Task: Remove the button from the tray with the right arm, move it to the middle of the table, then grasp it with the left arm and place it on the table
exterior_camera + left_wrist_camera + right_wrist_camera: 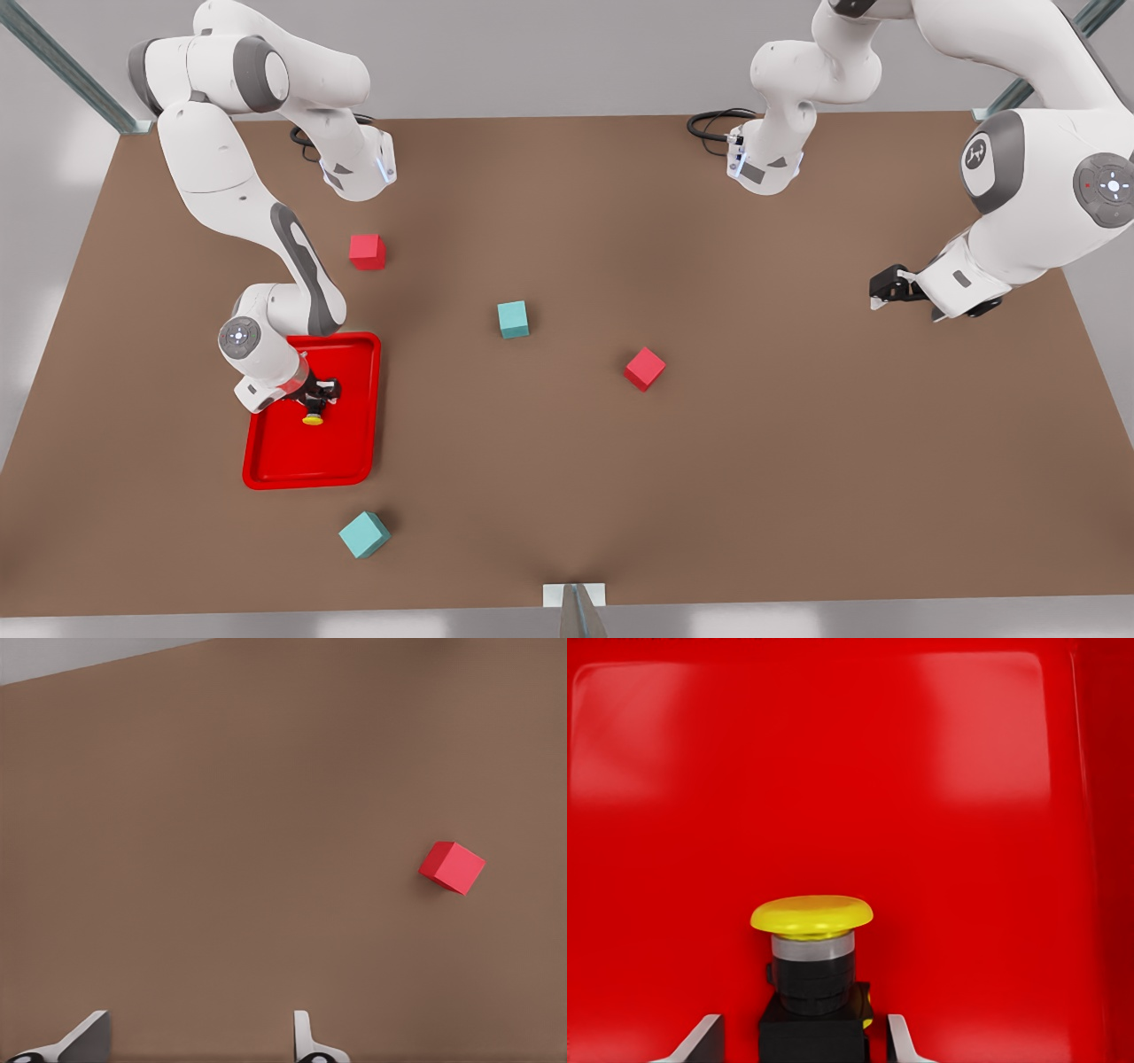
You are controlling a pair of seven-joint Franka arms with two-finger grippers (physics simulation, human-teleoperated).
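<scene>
The button (812, 967) lies in the tray (341, 461), its black base cut off between the right gripper's (317, 397) fingers (700, 1041), which flank it, seemingly without clamping. Well away from the tray, the left gripper (199, 1041) waits spread wide above the desk (753, 461).

From my seat, the front view looks down on a wide matte brown table (797, 496). Around it I see pale grey floor (532, 53), with soft brighter patches along the front view's left side and below the near edge. A grey-green metal strut (62, 66) runs in diagonally to the far corner on the front view's left, and a second strut (1054, 53) meets the far corner on its right. A small pale bracket (574, 594) sits at the middle of the near edge. The light is even and diffuse, and the shadows on the tabletop are faint. In the left wrist view, a grey strip of floor lies beyond the table's edge.
</scene>
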